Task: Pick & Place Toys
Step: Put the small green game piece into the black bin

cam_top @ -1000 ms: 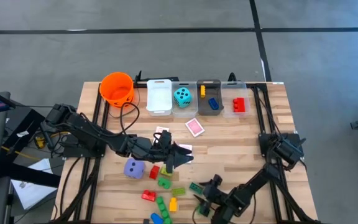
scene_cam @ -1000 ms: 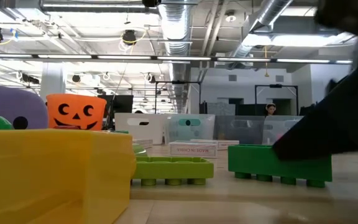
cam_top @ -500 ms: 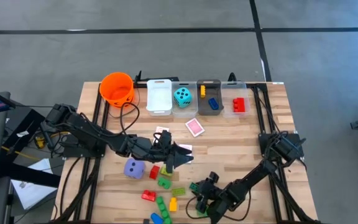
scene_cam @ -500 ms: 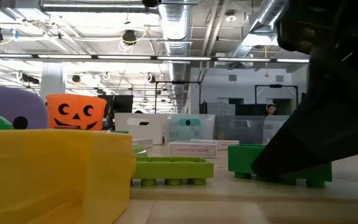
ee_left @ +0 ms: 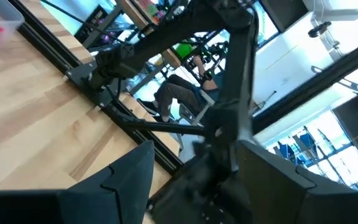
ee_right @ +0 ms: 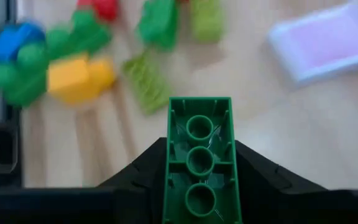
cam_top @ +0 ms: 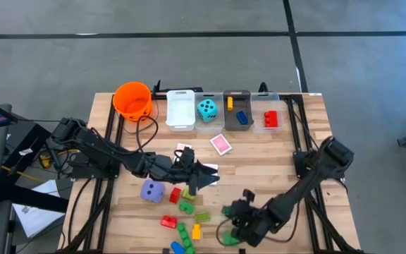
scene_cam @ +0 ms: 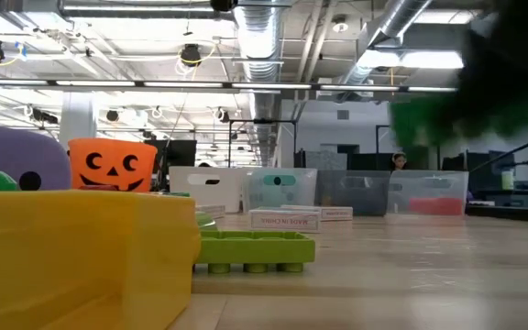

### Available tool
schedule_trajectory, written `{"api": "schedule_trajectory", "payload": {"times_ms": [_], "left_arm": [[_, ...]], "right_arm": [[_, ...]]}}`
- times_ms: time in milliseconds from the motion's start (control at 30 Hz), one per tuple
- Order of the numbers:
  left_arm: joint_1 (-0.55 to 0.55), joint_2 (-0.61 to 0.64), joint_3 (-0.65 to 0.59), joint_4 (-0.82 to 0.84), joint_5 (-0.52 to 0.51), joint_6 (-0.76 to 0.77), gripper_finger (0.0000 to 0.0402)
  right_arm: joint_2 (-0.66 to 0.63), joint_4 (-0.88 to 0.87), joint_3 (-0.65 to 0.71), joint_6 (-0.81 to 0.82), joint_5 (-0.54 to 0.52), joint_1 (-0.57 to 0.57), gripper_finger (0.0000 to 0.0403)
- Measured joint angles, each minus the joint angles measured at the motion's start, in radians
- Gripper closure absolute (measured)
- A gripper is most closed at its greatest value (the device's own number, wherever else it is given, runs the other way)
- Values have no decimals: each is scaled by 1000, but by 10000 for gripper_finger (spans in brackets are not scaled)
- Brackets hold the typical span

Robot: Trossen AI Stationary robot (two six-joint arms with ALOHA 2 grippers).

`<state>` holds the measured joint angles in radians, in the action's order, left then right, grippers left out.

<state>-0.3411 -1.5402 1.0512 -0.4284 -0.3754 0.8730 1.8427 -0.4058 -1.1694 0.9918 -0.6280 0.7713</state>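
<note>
Dark green brick (ee_right: 200,159) sits pinched lengthwise between right gripper (ee_right: 199,186) fingers, off the table (cam_top: 273,159) near its front edge. Carry level, clearing loose bricks (cam_top: 182,229), toward bins (cam_top: 237,110). Left gripper (cam_top: 204,176) hovers mid-table, fingers parted, empty.

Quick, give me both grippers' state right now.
Left gripper: over the brick pile; partly open.
Right gripper: closed on a dark green brick, lifted off the table.
</note>
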Motion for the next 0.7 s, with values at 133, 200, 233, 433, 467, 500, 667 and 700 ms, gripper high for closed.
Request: {"api": "schedule_trajectory", "payload": {"times_ms": [133, 200, 233, 433, 467, 500, 667, 700], "left_arm": [[23, 0, 0, -46, -3, 0, 179], [33, 0, 0, -81, -5, 0, 179], [40, 0, 0, -99, -7, 0, 179], [82, 17, 0, -200, -6, -62, 173], [92, 25, 0, -203, -7, -90, 172], [98, 35, 0, -195, -6, -118, 170], [119, 109, 0, -153, -7, -210, 165], [122, 123, 0, -144, -7, -228, 164]], "right_arm": [[-127, -159, 0, 77, -77, -15, 267], [-188, -250, 0, 130, -127, -28, 267], [-214, -300, 0, 158, -152, -37, 267], [-353, -549, 0, 310, -211, -103, 267], [-369, -583, 0, 320, -211, -118, 267], [-385, -617, 0, 330, -211, -135, 266], [-440, -776, 1, 386, -215, -246, 263], [-448, -792, 1, 385, -216, -274, 264]]}}
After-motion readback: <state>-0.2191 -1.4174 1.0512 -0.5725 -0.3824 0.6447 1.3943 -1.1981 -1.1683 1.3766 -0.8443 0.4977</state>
